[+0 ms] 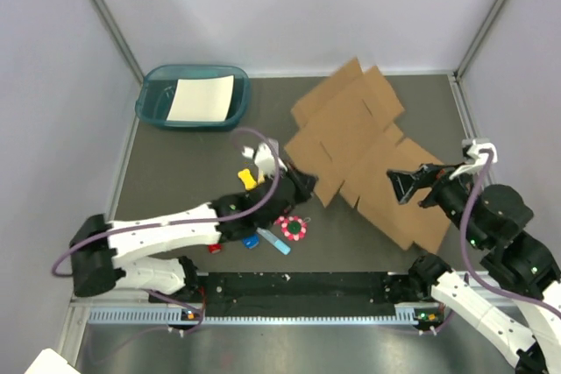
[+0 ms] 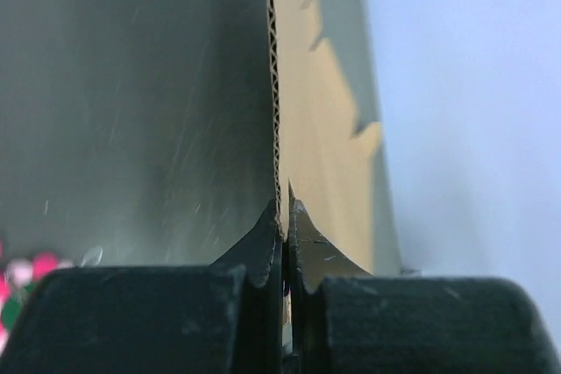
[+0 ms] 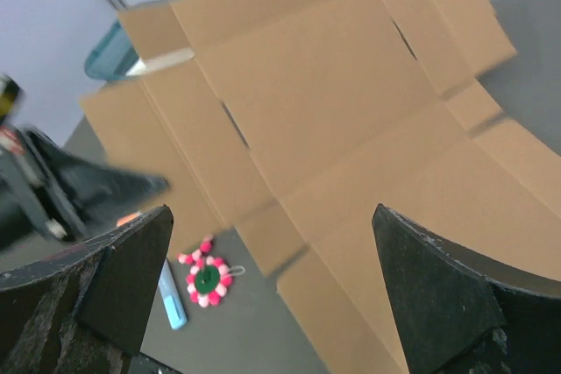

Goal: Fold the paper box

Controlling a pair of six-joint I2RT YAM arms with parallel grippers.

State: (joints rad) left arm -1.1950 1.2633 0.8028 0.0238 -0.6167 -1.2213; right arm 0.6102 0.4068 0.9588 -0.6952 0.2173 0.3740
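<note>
Cardboard of the paper box (image 1: 359, 142) is held up spread open over the tabletop (image 1: 193, 155); left pincer (image 1: 302, 184) is clamped on the box's left edge, the corrugated rim pinched between its closed jaws; right pincer (image 1: 405, 183) stands wide apart over the box's right flaps, gripping nothing; a pink pompom ring (image 1: 291, 229) and a light-blue stick (image 1: 279, 241) lie just beside the box's near-left corner; a teal tray (image 1: 151, 104) holding white paper (image 1: 202, 98) sits well left of the box.
</note>
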